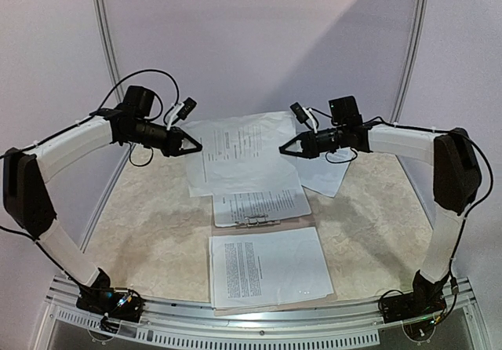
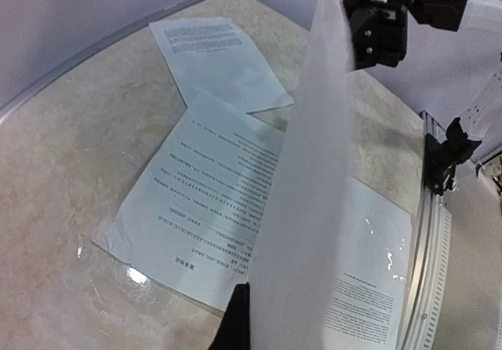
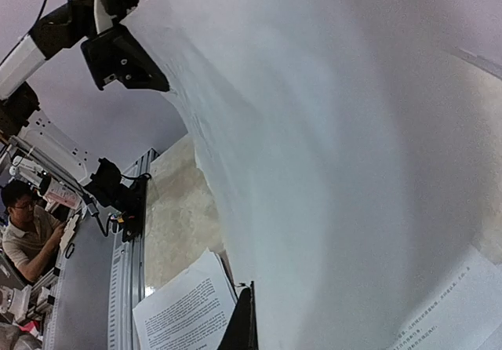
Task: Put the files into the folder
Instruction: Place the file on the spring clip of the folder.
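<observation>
Above the far half of the table (image 1: 149, 232), both arms are reaching inward with elbows raised, fingers pointing at each other. Left gripper (image 1: 190, 146) and right gripper (image 1: 287, 148) are each clamping one side edge of a sheet (image 1: 235, 158), which is spanning the gap between them, printed face up, long axis running left to right. Folder (image 1: 267, 308) is lying open near the bases, other files (image 1: 267, 267) resting on it
</observation>
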You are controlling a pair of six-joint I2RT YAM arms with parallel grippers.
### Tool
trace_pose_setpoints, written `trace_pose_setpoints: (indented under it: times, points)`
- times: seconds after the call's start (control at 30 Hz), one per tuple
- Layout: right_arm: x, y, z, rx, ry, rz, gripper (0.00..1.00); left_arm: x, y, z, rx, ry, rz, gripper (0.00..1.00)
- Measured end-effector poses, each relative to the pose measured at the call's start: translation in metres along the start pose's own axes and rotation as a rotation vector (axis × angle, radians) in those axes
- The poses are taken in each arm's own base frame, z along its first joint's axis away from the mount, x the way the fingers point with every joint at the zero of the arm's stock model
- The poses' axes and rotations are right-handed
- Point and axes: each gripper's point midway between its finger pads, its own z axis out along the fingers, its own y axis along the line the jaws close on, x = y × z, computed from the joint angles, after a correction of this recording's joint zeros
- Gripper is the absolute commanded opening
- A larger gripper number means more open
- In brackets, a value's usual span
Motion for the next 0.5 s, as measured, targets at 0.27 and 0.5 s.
trace_pose_setpoints:
  times: [0.27,0.5]
  points:
    - [0.029,-0.064,0.015,0.041,0.100,0.118,0.00,0.045,0.038,0.055,0.049,0.096,-0.119,0.00]
    - [0.062,-0.104,0.022,0.099,0.179,0.235,0.00,0.087,0.065,0.098,0.091,0.185,-0.226,0.00]
